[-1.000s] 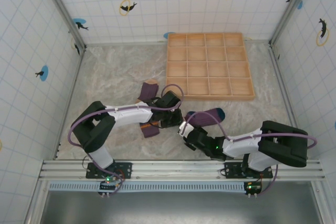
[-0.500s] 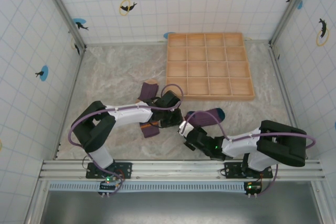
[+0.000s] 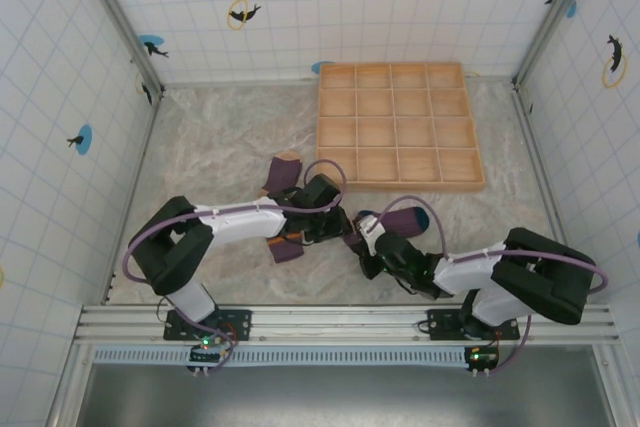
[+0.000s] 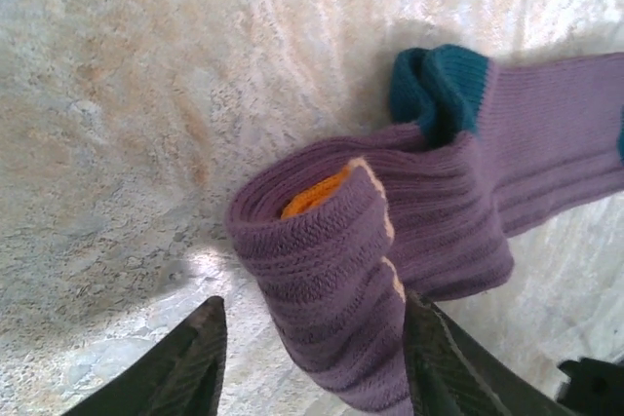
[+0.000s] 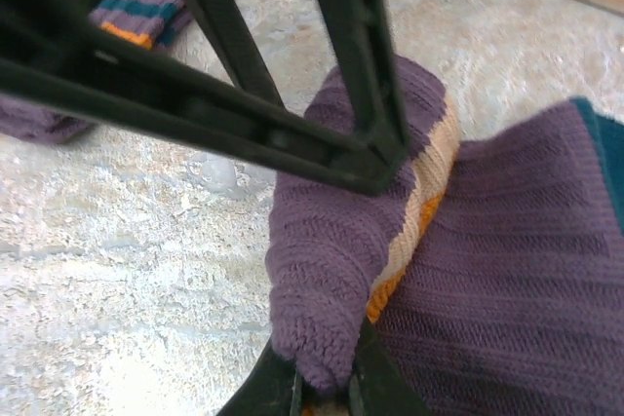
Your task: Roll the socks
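Partway through, my right end effector point(image 5: 322, 387) pinches the partly rolled sock point(image 4: 429, 202) on the counter point(image 3: 220, 147) between my arms, my left end effector point(image 4: 312, 338) stands spread astride its roll, and a second sock point(image 3: 283, 173) farther back lies unrolled.

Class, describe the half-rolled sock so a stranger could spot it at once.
Find the wooden grid tray at the back. Just before its near edge lies the half-rolled sock, purple with a teal end. Only it, not the socks to its left, is pinched by the right end effector.
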